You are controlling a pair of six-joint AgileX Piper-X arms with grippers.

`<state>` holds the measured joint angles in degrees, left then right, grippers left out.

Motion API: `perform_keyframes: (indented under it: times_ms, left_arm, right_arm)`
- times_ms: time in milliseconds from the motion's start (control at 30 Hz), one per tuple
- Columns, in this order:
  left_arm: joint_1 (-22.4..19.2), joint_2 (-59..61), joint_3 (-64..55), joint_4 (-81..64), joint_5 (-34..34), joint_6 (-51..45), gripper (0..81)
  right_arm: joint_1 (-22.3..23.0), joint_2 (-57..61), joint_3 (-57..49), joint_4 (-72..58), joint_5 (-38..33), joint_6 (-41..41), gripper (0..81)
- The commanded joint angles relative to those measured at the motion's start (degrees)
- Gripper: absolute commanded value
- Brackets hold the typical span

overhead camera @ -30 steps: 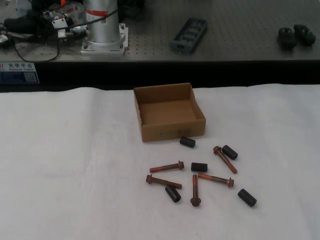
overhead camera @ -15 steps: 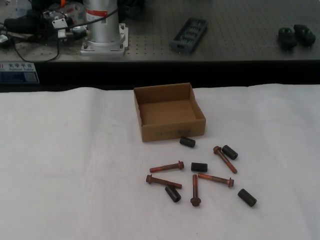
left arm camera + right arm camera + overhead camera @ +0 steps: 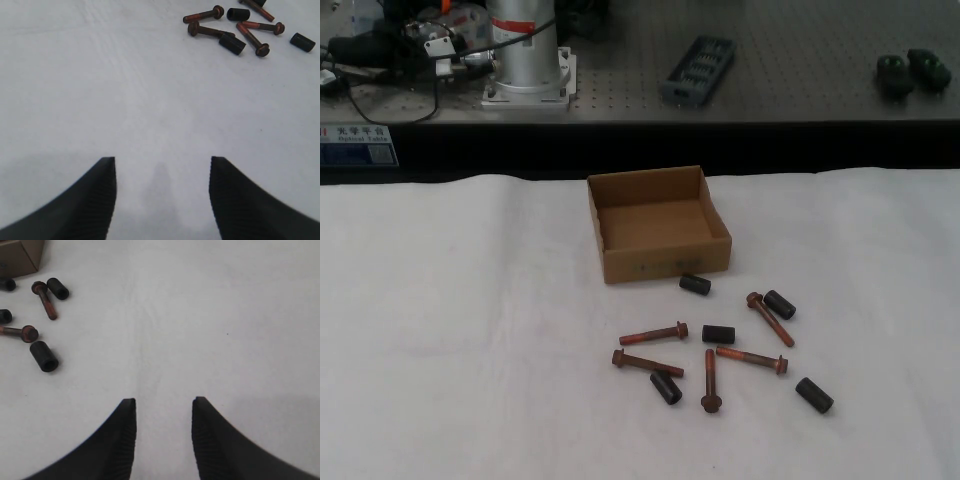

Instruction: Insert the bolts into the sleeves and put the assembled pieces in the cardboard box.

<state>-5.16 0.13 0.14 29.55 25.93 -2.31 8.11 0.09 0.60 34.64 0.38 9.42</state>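
Note:
An open cardboard box (image 3: 657, 236) stands mid-bench on white cloth. In front of it lie several rusty bolts, such as one (image 3: 654, 333) and another (image 3: 752, 358), mixed with several short black sleeves, for instance one (image 3: 695, 284) by the box and one (image 3: 814, 395) nearest the front. My left gripper (image 3: 161, 172) is open over bare cloth, with bolts (image 3: 204, 14) and a sleeve (image 3: 232, 43) far off. My right gripper (image 3: 164, 412) is open over bare cloth too, a sleeve (image 3: 44, 356) and a bolt (image 3: 44, 300) off to its side, the box corner (image 3: 20, 255) beyond.
Behind the cloth runs a dark perforated bench with a metal post base (image 3: 528, 60), a blue-grey rack (image 3: 698, 68), cables and two dark round parts (image 3: 913, 70). Bare white cloth (image 3: 450, 330) spreads wide on both sides of the parts.

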Motion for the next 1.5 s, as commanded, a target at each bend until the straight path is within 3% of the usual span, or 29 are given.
perform_keyframes:
  times_ms: [0,167,300,467,633,733,867,1067,1267,1467]
  left_arm:
    - [0.05,-0.13,-0.14,4.76,0.24,1.24,41.0]
    - [0.05,-0.13,-0.14,4.63,0.60,0.86,41.0]
    - [0.05,-0.13,-0.14,4.52,6.80,-3.15,41.0]
    - [0.05,-0.13,-0.14,-2.10,15.52,-18.30,41.0]
    - [0.05,-0.13,-0.14,-11.72,15.78,-38.23,41.0]
    - [0.05,-0.13,-0.14,-11.40,15.15,-41.12,41.0]
    - [0.05,-0.13,-0.14,-11.24,15.24,-46.41,44.3]
    - [0.05,-0.13,-0.14,-11.24,15.29,-46.61,68.7]
    - [0.05,-0.13,-0.14,-11.90,15.29,-46.61,69.2]
    - [0.05,-0.13,-0.14,-16.55,15.29,-46.61,69.2]
  right_arm:
    - [-0.29,-0.09,-0.60,-0.27,-0.02,-0.44,28.6]
    - [-0.29,-0.09,-0.60,-0.53,-0.02,1.67,28.6]
    - [-0.29,-0.09,-0.60,-2.62,-0.02,10.83,28.6]
    - [-0.29,-0.09,-0.60,-3.37,-0.38,23.95,28.6]
    - [-0.29,-0.09,-0.60,-5.90,-2.77,36.35,28.6]
    - [-0.29,-0.09,-0.60,-7.26,-6.45,38.61,28.6]
    - [-0.29,-0.09,-0.60,-7.25,-9.17,38.96,28.6]
    - [0.06,-0.09,-0.60,-7.25,-11.30,33.99,28.4]
    - [0.04,8.98,-4.01,-9.89,-12.62,29.33,28.4]
    - [0.04,23.89,-10.42,-12.28,-19.44,21.12,28.4]
